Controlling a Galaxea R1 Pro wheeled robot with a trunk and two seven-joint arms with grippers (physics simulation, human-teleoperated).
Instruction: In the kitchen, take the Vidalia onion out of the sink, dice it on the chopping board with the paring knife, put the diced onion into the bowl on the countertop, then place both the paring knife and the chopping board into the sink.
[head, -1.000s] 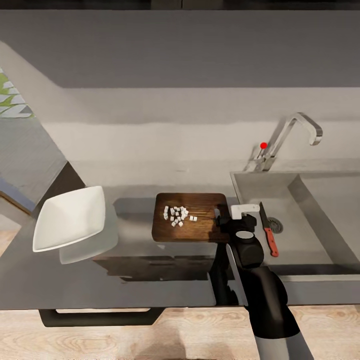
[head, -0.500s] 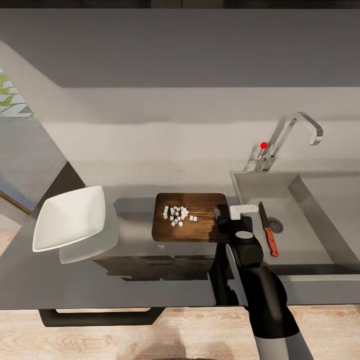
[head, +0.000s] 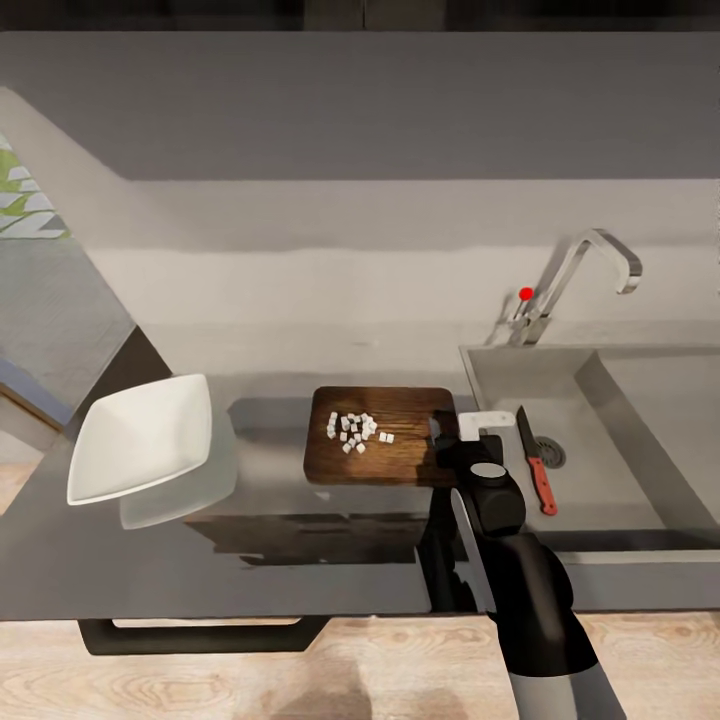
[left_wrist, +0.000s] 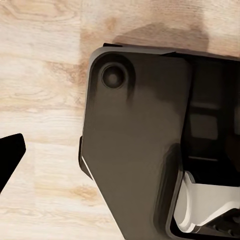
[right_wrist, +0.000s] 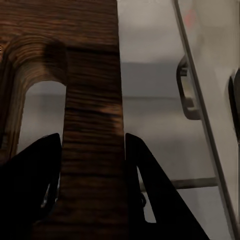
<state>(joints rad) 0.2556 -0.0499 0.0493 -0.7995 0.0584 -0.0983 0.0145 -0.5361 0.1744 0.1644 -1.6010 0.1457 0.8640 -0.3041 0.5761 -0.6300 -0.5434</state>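
Note:
The dark wood chopping board (head: 400, 455) lies on the grey countertop (head: 300, 540), just left of the sink (head: 640, 470). Small white pieces of diced onion (head: 355, 430) sit in a loose pile on the board's left half. My right gripper (head: 452, 432) is at the board's right end. In the right wrist view its black fingers (right_wrist: 30, 190) press on both sides of the strip of board (right_wrist: 92, 75) beside the slot handle. The paring knife (head: 535, 462) with its reddish handle lies in the sink basin near the drain. The white bowl (head: 140, 437) stands on the counter's left part.
An angular chrome faucet (head: 575, 275) with a red knob rises behind the sink. The left wrist view looks down at the light wood floor (left_wrist: 40, 75) and my dark base (left_wrist: 135, 150), with one black fingertip (left_wrist: 10, 155) at the picture's edge.
The whole picture has slipped slightly downward, so the camera moved. Board, onion pieces, knife, bowl and right gripper keep their places relative to one another.

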